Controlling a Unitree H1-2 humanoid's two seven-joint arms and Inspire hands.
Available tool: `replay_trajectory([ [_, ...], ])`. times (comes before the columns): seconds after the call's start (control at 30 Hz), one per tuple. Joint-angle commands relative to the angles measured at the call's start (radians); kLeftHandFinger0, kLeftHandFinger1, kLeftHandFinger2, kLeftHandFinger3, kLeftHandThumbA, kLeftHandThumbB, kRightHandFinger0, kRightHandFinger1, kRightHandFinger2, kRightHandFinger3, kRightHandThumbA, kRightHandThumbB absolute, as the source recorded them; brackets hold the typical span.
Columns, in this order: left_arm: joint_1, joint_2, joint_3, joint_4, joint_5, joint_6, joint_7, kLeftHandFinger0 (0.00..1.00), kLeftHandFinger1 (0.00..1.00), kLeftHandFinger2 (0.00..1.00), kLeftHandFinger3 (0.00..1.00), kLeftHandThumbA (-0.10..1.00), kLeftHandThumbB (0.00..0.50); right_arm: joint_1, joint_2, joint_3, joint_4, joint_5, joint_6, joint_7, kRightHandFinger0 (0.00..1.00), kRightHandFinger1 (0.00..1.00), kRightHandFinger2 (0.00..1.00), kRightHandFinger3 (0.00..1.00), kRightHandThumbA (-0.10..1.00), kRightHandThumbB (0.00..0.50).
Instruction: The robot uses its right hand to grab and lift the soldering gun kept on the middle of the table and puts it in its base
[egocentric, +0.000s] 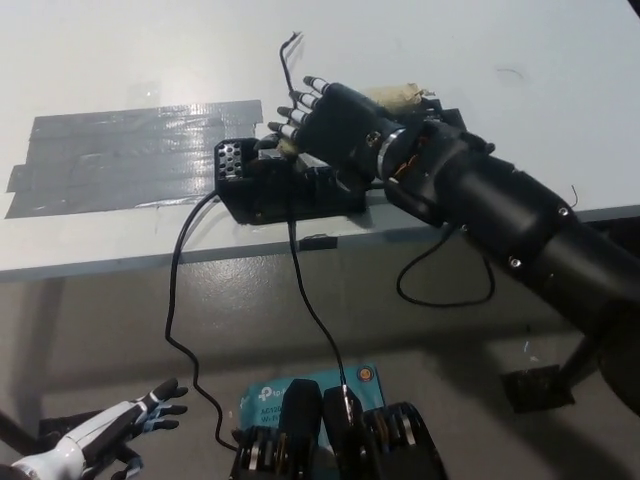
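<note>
Hovering open-fingered over the base (290, 190), the right robot hand (335, 120) holds nothing.

The black right hand (330, 120) covers most of the soldering gun (400, 97); only a pale stretch of its handle shows behind the wrist, and the open fingers do not grip it. The hand also hides the back of the base (290, 185), so the gun's tip and its seat are unseen. The white left hand (105, 435) is cut off by the lower left edge. The blue box (262, 402) is half behind dark shapes, its print too small to read.
</note>
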Motion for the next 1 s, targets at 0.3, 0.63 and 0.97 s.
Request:
replay_trajectory([
  [0.3, 0.014, 0.037, -0.005, -0.031, 0.029, 0.014, -0.003, 1.00, 0.98, 1.00, 1.00, 1.00, 0.482, -0.054, 0.012, -0.052, -0.206, -0.035, 0.152, 0.278, 1.00, 1.00, 1.00, 1.00, 0.72, 0.500],
  [0.63, 0.024, 0.038, -0.006, -0.030, 0.039, 0.006, -0.007, 0.99, 0.99, 1.00, 1.00, 1.00, 0.448, -0.034, -0.106, -0.156, -0.528, -0.047, 0.137, 0.338, 1.00, 1.00, 1.00, 1.00, 0.68, 0.500],
  [0.97, 0.045, 0.029, 0.007, -0.042, 0.027, 0.014, -0.005, 0.96, 0.94, 1.00, 1.00, 1.00, 0.420, 0.365, -0.305, -0.447, -1.351, 0.118, 0.246, 0.519, 1.00, 1.00, 1.00, 1.00, 0.56, 0.500],
])
